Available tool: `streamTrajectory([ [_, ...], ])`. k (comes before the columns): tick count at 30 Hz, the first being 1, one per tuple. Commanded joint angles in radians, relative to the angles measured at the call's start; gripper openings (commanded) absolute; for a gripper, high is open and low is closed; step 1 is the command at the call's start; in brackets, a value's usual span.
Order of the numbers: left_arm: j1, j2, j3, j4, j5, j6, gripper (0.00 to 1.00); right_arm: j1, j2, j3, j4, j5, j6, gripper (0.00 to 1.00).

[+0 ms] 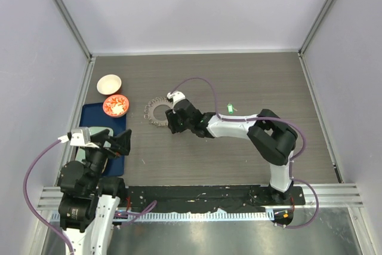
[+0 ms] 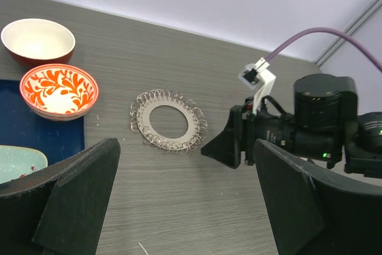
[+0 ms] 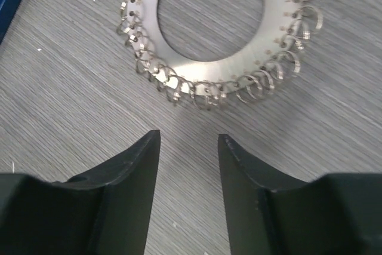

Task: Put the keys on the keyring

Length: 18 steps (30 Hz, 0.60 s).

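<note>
Just at twelve o'clock of the right gripper (image 3: 188, 138), set half open and empty, the keyring (image 3: 203, 71) is found; the left gripper (image 2: 185, 147), spread wide, is farther off.

Illumination even, diffuse, from overhead. Shadows soft, short. Mild glare on keyring (image 3: 206, 73) plate, right wrist view. Jaws near lens slightly blurred in both wrist views. Surface (image 1: 239, 82) grain sharp.

Right arm (image 1: 230, 127) outstretched, jaws apart

Table (image 1: 239, 76) with keyring (image 1: 157, 111), tray (image 1: 92, 114), bowl (image 1: 109, 83)
</note>
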Motion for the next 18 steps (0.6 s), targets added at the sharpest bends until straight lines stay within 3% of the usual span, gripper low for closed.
streamTrajectory([
  [1, -0.011, -0.042, 0.008, 0.022, -0.006, -0.003, 1.0, 0.024, 0.05, 0.064, 0.122, 0.026, 0.052, 0.48],
  [14, -0.029, -0.053, 0.008, 0.02, -0.011, 0.0, 1.0, 0.027, 0.168, 0.107, 0.188, 0.078, 0.085, 0.35],
  [18, -0.031, -0.051, 0.006, 0.022, -0.009, 0.0, 1.0, 0.029, 0.16, 0.074, 0.213, 0.07, 0.073, 0.24],
])
